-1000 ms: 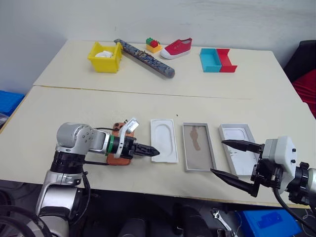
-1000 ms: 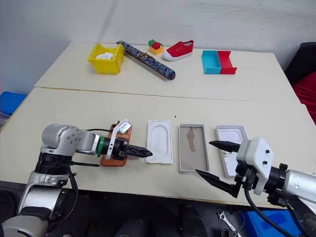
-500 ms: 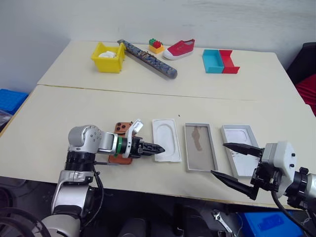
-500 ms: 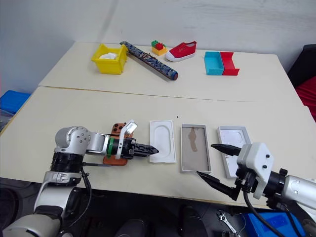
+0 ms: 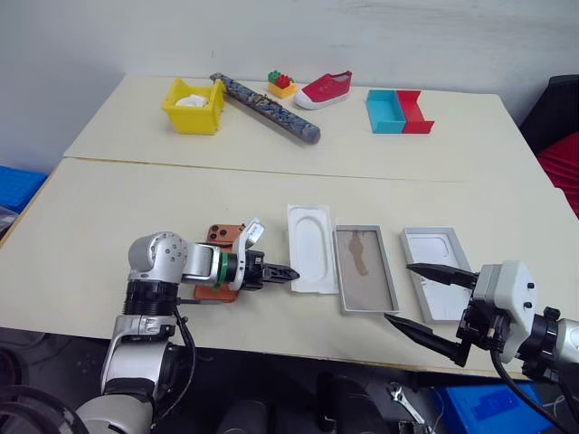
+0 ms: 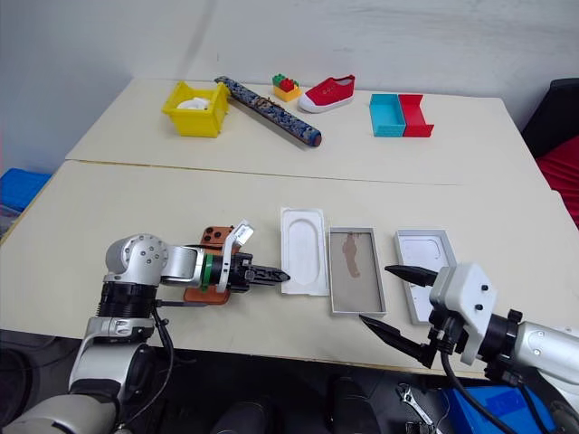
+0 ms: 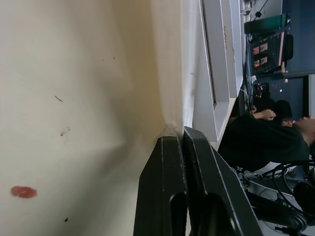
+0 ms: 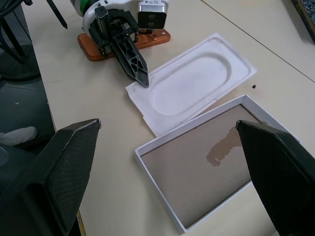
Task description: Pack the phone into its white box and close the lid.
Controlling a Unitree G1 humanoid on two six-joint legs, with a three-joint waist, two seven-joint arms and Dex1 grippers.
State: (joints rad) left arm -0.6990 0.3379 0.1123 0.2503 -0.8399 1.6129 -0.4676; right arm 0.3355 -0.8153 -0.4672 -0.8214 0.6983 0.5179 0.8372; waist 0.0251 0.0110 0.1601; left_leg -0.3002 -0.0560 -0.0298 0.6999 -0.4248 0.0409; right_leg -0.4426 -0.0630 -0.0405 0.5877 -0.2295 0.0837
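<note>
Insert (image 5: 313,259) shifted against white box (image 5: 365,268)

A yellow bin (image 5: 193,105), patterned tube (image 5: 265,107), toy blocks (image 5: 280,83) and red shoe (image 5: 324,89) line the far table (image 5: 470,136).

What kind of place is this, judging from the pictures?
Probably a robot test room: two plain tables pushed together, practice items such as a red shoe and toy blocks, and blue storage crates on the floor.

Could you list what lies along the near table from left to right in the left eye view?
phone → left gripper → white insert → white box → lid
</note>
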